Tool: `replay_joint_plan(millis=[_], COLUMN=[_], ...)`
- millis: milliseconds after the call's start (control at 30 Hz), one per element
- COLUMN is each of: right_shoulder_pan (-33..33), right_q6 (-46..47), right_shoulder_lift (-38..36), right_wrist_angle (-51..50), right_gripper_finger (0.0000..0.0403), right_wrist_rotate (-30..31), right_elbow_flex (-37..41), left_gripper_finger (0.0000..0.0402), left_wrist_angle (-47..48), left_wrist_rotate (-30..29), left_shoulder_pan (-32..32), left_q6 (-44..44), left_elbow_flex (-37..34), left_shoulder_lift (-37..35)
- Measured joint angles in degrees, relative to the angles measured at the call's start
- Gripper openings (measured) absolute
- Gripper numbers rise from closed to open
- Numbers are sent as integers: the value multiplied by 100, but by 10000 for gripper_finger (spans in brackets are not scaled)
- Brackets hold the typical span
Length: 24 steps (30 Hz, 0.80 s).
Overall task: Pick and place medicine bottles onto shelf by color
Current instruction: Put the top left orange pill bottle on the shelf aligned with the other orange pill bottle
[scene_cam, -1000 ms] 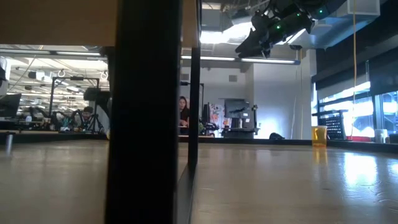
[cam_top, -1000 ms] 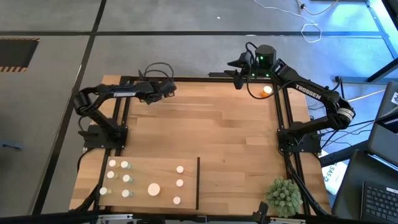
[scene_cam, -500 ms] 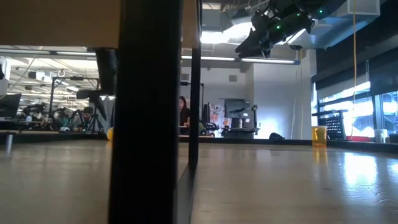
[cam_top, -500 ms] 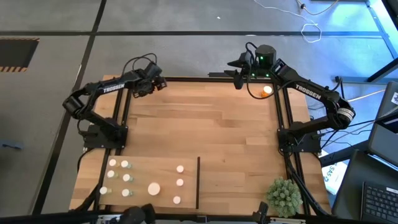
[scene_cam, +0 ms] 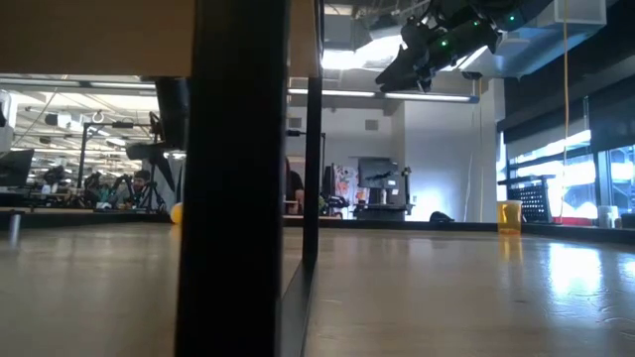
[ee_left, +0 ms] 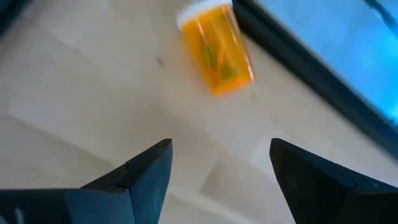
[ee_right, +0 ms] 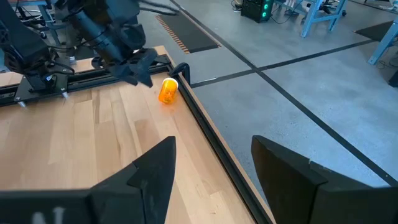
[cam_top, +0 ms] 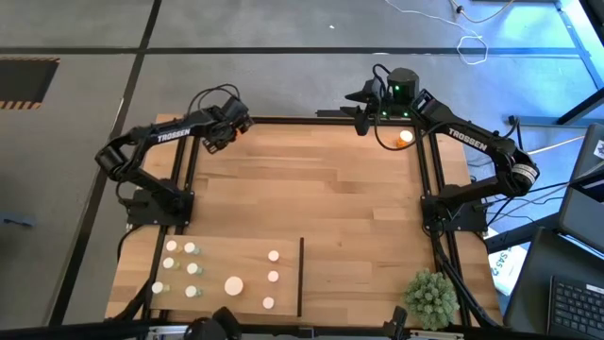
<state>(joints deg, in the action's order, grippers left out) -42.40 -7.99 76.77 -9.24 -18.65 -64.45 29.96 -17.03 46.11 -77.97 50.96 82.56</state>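
A planked wooden table (cam_top: 311,198) is seen from above, set on a grey floor, w/ an office room visible beyond it in the low view. A paler shelf (cam_top: 222,260) lies at the near left corner, w/ a thin dark divider (cam_top: 300,277) at its right end; several small white-capped bottles (cam_top: 192,270) are already stood on it, all left of the divider. A spiky green plant (cam_top: 431,295) is placed at the near right corner.

The step in hand is judged to be the pick of an orange bottle (ee_left: 216,45) standing upright at the far left corner, just beside the dark frame rail (ee_right: 205,124). The left gripper (cam_top: 223,132) is held over that corner, jaws released and empty, bottle ahead of the fingertips and not yet between them. The right gripper (cam_top: 363,106) is parked at the far right edge, jaws also apart, nothing held; a second orange bottle (cam_top: 406,137) is stood near it.

For a clean grasp, the left gripper should prob. be advanced until the bottle body sits centred between the jaws, approx. square across its axis, since a standing round bottle is likely to tip. The rail leaves little room on that side, so a finger strike on it is to be avoided. Closing should be on the body, not the cap.
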Motion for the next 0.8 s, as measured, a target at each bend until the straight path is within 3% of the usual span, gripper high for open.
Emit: replay_joint_plan(millis=[233,467,800], right_shoulder_pan=[1,-1,-1], right_q6=[0,0,0], right_shoulder_lift=[0,0,0], right_wrist_angle=[1,-1,1], right_gripper_finger=[213,213,213], right_wrist_rotate=[0,1,0], right_elbow_flex=[0,0,0], left_gripper_finger=[264,264,263], left_wrist_angle=[550,1164,-811], left_wrist_rotate=[-491,-755,-1156], left_shoulder_pan=[-786,-831,-651], left_q6=[-191,-1187,-1180], left_elbow_flex=[0,-235,-779], left_shoulder_lift=[-2,-7,-7])
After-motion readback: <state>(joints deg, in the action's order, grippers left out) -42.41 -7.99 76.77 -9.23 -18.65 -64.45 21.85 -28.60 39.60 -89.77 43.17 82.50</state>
